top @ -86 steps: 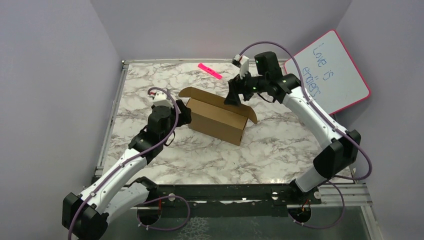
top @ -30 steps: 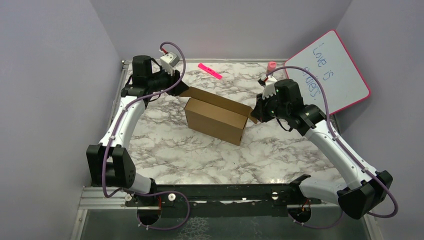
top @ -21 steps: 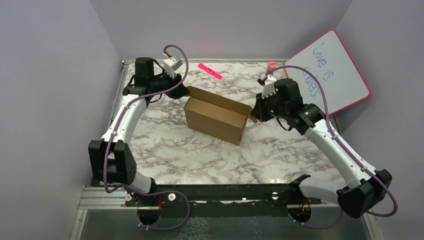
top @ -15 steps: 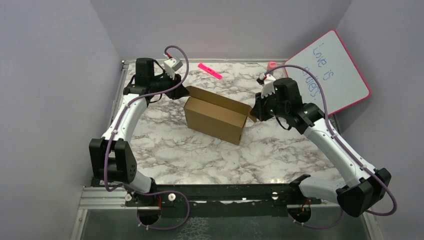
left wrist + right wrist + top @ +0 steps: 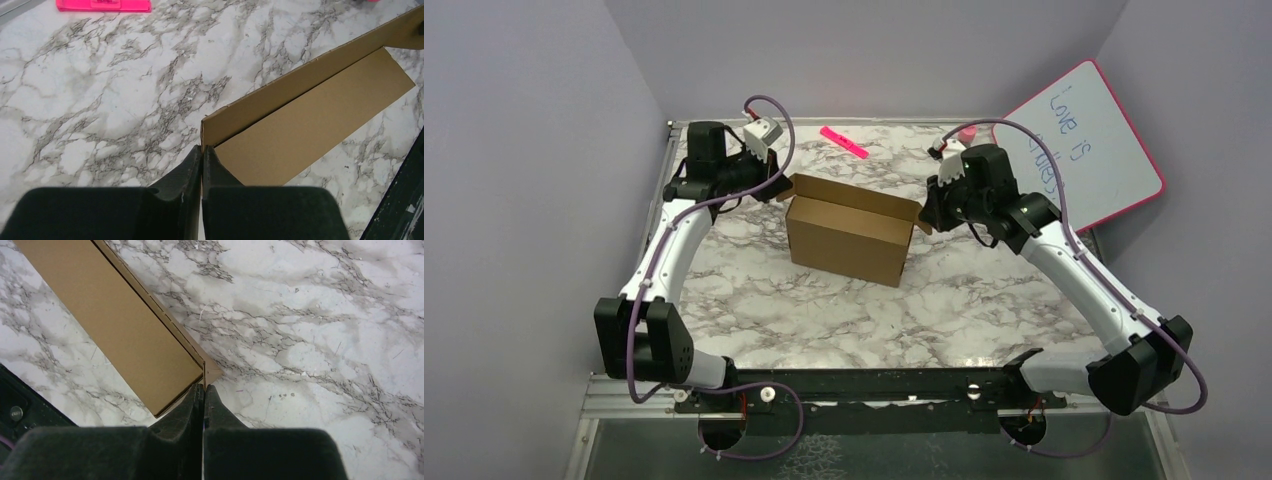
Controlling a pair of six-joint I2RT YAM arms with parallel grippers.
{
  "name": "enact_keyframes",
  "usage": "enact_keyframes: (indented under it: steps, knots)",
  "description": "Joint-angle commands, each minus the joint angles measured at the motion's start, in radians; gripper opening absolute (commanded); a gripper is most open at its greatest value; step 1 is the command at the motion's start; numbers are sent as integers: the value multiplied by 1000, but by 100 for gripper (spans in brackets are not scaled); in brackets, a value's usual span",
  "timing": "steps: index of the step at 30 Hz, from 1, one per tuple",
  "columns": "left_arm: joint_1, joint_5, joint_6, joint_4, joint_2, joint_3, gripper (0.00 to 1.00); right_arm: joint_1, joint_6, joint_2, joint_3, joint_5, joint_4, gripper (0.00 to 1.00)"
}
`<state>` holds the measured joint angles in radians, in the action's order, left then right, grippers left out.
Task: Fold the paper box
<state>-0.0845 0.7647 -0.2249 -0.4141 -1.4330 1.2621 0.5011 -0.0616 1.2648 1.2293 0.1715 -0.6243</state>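
Observation:
The paper box is a plain brown cardboard box standing with its top panel closed and its back flap raised in the middle of the marble table. My left gripper is shut on the small flap at the left end of the raised back flap; in the left wrist view the thin cardboard edge runs into the black fingers. My right gripper is shut on the right end flap, whose edge is pinched between the fingers. The box's closed top panel shows in both wrist views.
A pink-framed whiteboard leans against the right wall. A pink marker lies at the table's back; it also shows at the top of the left wrist view, marker. Grey walls close in three sides.
The left gripper closed onto the left end flap. The box shifted slightly left and squared up. The right gripper closed on its flap and rose a little toward the back.

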Motion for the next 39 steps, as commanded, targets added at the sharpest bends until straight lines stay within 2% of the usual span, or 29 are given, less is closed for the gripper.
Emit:
enact_keyframes:
  steps: [1, 5, 12, 17, 27, 39]
  knots:
    - [0, -87, 134, 85, 113, -70, 4, 4, 23, 49, 38, -15, -8, 1]
    - [-1, -159, 257, 177, 203, -189, 1, 4, 29, 95, 75, -12, 5, 1]
    - [-16, -304, 407, 202, 292, -290, 1, 4, 20, 181, 162, -21, 20, 1]
    - [-67, -385, 488, 234, 347, -342, 1, 11, -23, 218, 196, -22, 26, 1]
    - [-213, -634, 554, 274, 379, -354, 1, 33, -69, 194, 186, -93, 91, 1]
    - [-307, -757, 627, 324, 369, -372, 1, 41, -160, 143, 111, -97, 206, 1]
